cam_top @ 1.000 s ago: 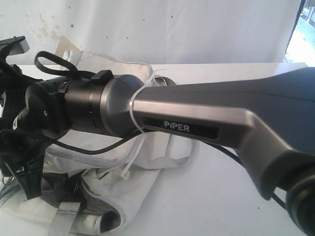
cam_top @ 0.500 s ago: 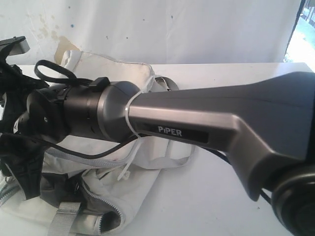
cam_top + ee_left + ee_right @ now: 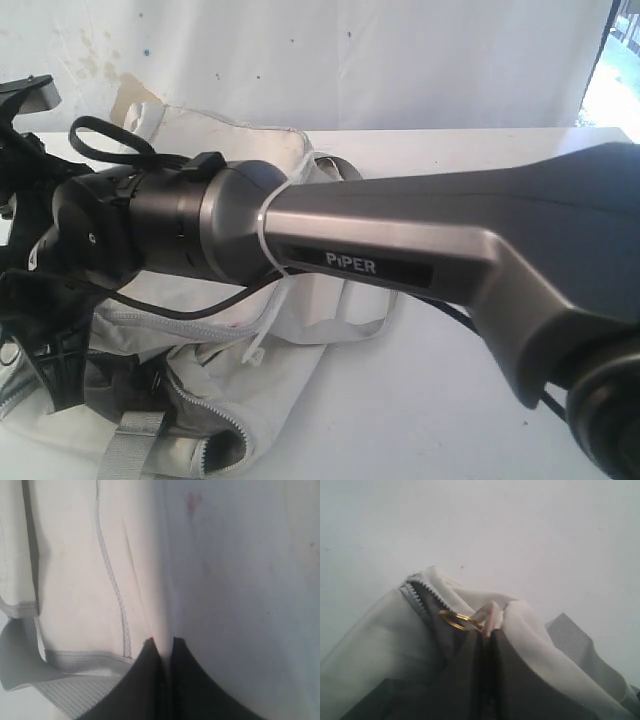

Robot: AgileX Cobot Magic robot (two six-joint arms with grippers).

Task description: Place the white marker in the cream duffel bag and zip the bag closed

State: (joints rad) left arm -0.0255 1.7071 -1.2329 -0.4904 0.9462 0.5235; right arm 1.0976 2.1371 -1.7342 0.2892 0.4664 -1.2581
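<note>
Exterior view: the right arm stretches over the cream duffel bag, slumped at the table's near left corner. Left wrist view: the left gripper, jaws closed, pinches a fold of bag fabric. Right wrist view: the right gripper clamps the pinkish pull tab on the zipper's gold ring.

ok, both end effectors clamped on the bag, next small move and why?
Probably draw the right end effector along the zipper: it is shut on the pull tab by the gold ring, while the left end effector pinches the cream duffel bag as an anchor.
</note>
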